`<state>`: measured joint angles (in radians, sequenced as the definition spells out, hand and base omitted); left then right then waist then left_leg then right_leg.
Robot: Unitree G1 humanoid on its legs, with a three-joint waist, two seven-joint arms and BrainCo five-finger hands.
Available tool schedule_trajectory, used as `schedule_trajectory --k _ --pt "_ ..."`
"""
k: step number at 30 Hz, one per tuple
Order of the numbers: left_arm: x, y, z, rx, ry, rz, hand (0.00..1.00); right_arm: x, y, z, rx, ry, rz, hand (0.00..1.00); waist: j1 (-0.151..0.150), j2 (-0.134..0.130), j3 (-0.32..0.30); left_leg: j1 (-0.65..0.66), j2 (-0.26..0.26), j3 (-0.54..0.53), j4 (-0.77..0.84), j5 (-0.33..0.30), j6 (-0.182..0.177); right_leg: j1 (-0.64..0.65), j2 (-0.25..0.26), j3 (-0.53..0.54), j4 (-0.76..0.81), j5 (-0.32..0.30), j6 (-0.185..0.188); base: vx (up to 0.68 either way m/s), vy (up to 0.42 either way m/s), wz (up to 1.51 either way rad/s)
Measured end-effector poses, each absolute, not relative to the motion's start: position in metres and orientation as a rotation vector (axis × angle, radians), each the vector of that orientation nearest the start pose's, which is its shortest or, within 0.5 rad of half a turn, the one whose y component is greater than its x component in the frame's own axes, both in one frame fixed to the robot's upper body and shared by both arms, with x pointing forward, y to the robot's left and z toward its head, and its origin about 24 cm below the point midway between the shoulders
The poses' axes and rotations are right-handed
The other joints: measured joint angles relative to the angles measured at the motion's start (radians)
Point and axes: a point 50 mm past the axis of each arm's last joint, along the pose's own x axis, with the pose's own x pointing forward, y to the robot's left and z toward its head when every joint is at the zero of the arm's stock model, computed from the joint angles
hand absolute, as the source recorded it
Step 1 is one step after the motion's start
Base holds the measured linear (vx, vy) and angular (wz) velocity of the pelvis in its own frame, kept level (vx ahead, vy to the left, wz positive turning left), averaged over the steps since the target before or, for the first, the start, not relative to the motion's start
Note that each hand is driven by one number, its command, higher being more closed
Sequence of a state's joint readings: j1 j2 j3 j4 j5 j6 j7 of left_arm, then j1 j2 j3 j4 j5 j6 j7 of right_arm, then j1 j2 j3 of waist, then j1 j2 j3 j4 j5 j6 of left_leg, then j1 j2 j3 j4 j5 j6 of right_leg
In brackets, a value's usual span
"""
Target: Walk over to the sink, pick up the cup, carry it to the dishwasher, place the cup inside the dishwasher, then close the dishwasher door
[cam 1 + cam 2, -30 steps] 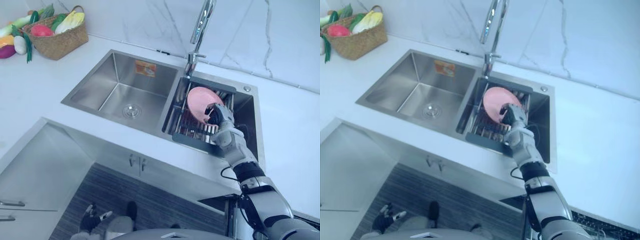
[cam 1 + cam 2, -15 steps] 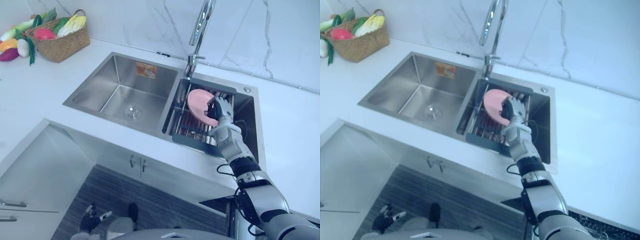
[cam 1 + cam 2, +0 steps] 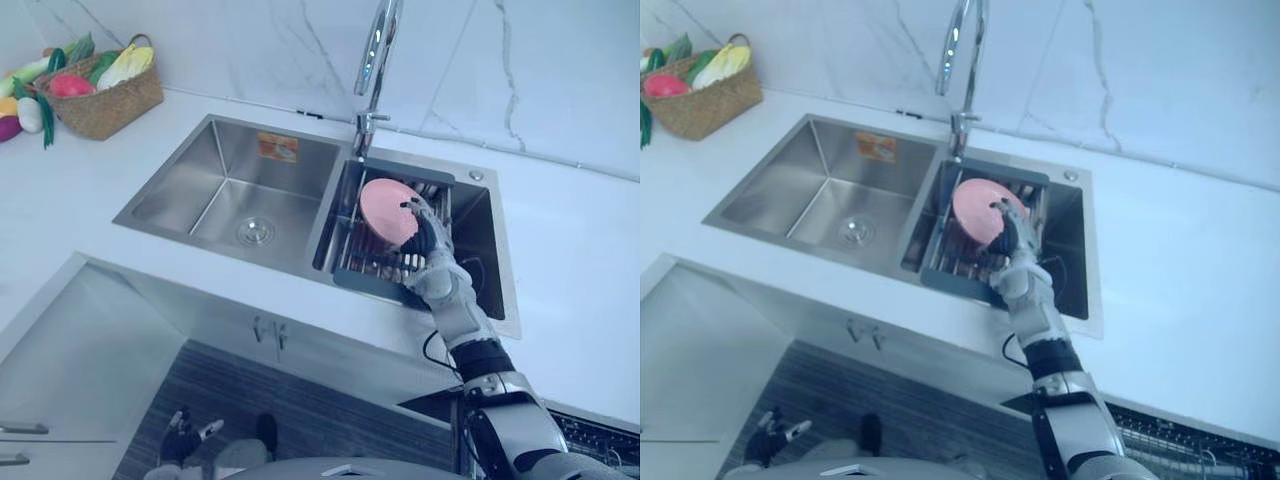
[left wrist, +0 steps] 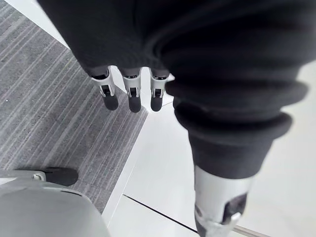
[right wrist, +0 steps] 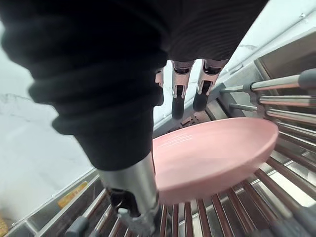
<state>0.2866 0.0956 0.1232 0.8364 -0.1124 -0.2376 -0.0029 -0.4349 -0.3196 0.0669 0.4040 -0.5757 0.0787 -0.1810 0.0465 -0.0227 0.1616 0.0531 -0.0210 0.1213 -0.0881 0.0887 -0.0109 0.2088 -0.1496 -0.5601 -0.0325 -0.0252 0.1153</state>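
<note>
At centre right of the frame, in the sink's drying rack, the right robot hand straddled the pink plate, fingers straight, not yet gripping; closing round it seemed next.

The sink is brushed stainless steel with a dull sheen, its faucet is polished bright, and the rack in its right basin is bare metal rods in a dark matt frame. The pink dish on that rack looks smooth and faintly glossy. Around the sink the tabletop is smooth white, the wall behind is glossy veined marble, and the basket to its far left is rough woven wicker.
</note>
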Motion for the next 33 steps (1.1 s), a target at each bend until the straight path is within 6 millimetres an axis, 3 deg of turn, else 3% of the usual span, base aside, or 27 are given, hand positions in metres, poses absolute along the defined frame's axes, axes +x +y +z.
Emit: schedule_trajectory --k 12,21,22,25,29,33 --pt "0.071 0.216 -0.143 -0.027 0.879 0.282 0.0 0.338 -0.199 0.079 -1.014 0.037 -0.117 0.0 0.003 -0.001 -0.002 0.001 -0.001 -0.009 0.0 0.002 0.004 0.003 0.0 -0.006 0.0 -0.003 0.0 0.0 0.0 0.01" --pt "0.072 0.217 -0.143 -0.017 0.888 0.275 0.0 0.358 -0.192 0.076 -1.191 0.136 -0.035 0.0 0.022 -0.01 -0.01 -0.017 -0.006 -0.037 0.0 0.003 0.006 0.0 0.0 -0.037 0.001 -0.011 0.0 0.0 -0.002 0.1" --pt "0.073 0.217 -0.143 -0.017 0.887 0.273 0.0 0.36 -0.192 0.075 -1.203 0.156 -0.03 1.0 0.03 -0.01 -0.01 -0.017 -0.007 -0.038 0.0 0.007 0.011 0.001 0.0 -0.042 0.002 -0.011 0.001 0.03 -0.008 0.07" --pt "0.078 0.217 -0.142 -0.018 0.875 0.267 0.0 0.362 -0.195 0.066 -1.253 0.208 -0.031 1.0 0.047 -0.01 -0.01 -0.022 -0.008 -0.044 0.0 0.008 0.012 0.001 0.0 -0.052 0.003 -0.014 0.001 0.02 -0.009 0.1" --pt "0.078 0.216 -0.142 -0.02 0.875 0.261 0.0 0.371 -0.195 0.083 -1.303 0.138 -0.113 1.0 0.052 -0.01 -0.01 -0.022 -0.008 -0.043 0.0 0.01 0.011 0.001 0.0 -0.055 0.005 -0.019 0.0 0.01 -0.003 0.01" --pt "0.079 0.215 -0.142 -0.019 0.875 0.255 0.0 0.372 -0.193 0.082 -1.336 0.104 -0.143 1.0 0.053 -0.01 -0.01 -0.02 -0.007 -0.045 0.0 0.013 0.007 0.0 -0.001 -0.057 0.013 -0.023 0.0 0.0 0.0 0.0"
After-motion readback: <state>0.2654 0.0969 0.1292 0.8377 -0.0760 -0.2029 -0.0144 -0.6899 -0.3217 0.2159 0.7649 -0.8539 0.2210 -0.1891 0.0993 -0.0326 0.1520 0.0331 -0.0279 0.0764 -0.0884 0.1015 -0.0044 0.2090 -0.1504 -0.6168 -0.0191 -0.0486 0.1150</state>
